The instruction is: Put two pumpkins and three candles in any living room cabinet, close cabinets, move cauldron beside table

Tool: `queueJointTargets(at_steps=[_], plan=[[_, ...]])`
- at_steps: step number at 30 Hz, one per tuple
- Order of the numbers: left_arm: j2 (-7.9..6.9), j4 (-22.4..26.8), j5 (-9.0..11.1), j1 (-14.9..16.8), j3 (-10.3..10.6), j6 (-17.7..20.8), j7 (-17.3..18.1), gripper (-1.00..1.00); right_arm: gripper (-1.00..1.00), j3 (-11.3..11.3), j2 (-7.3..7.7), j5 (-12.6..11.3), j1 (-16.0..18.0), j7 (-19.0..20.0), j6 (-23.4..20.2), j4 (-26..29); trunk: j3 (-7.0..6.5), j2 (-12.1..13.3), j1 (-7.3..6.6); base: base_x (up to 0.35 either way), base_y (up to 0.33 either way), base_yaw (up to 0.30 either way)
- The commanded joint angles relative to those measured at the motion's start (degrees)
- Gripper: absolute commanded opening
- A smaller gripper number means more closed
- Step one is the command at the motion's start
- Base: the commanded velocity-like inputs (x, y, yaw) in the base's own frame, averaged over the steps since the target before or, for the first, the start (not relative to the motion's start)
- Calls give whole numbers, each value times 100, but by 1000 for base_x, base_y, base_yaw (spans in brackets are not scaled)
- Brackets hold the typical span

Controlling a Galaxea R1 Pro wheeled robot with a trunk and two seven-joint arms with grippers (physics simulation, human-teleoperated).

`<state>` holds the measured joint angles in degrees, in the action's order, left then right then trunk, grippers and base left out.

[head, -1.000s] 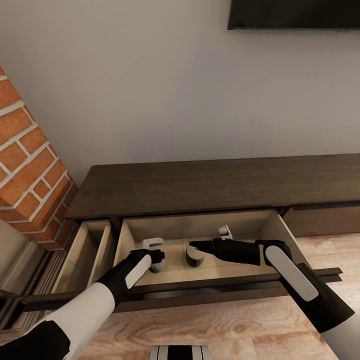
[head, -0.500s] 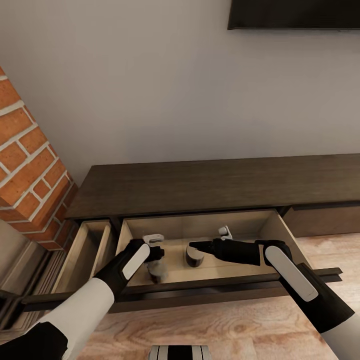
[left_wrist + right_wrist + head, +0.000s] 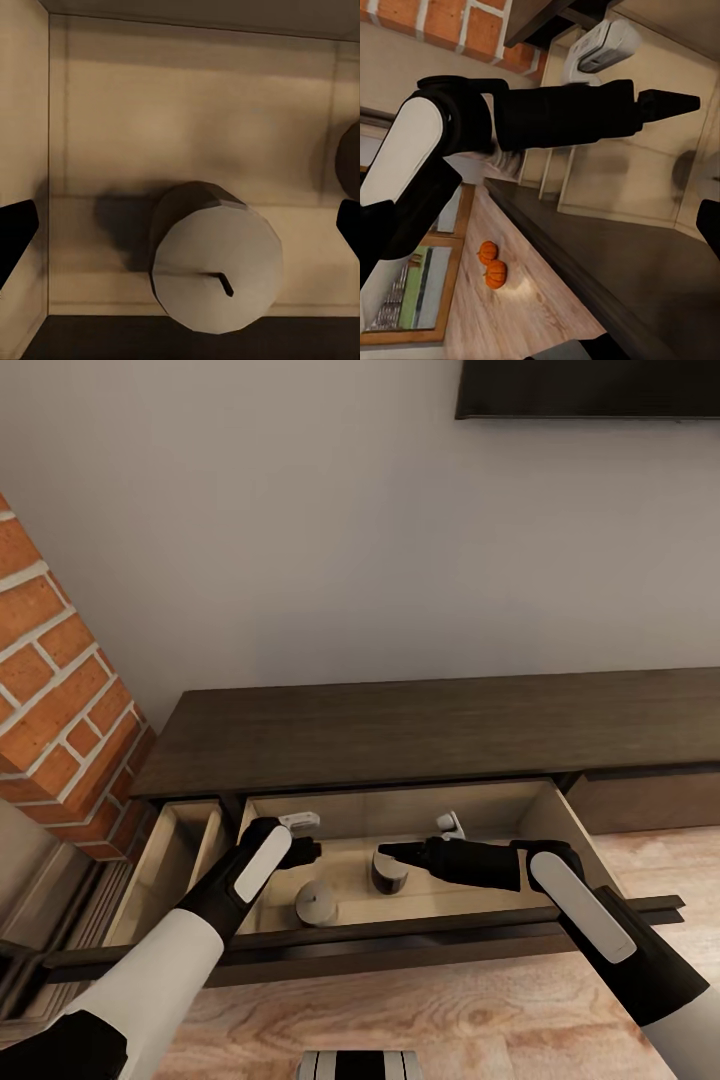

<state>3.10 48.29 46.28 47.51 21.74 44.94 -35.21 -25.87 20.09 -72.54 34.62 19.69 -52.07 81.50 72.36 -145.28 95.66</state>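
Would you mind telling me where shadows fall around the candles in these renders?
Left wrist view: the candle casts a soft dark shadow on the drawer floor beside it. Head view: the drawer's interior is dimmer toward its back wall; the second candle is partly shaded by the right gripper.

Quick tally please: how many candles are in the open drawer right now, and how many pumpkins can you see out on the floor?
Candles in the drawer: 2, one below the left gripper, one by the right gripper
Pumpkins on the floor: 2
Total: 4

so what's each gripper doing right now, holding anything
Left gripper: open, empty, above the released candle in the drawer.
Right gripper: cannot tell; beside another candle.
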Motion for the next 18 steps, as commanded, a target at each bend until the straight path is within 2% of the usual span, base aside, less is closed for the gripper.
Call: queueJointTargets(at_steps=[1,4,12,18], plan=[[-2,5,57,4,10,4,-61,100,100,-6,4,30,3,36,-4,-2,5,-2,-1,0,0,0],[4,5,51,3,-1,5,-63,100,100,-6,4,33,3,36,-4,-2,49,-5,4,0,0,0],[16,3,111,3,-20,17,-52,100,100,-6,4,38,7,35,-4,-4,49,-5,4,0,0,0],[23,-11,145,3,-21,31,-40,100,100,-9,4,38,8,35,-4,-5,-84,3,-11,0,0,0]])
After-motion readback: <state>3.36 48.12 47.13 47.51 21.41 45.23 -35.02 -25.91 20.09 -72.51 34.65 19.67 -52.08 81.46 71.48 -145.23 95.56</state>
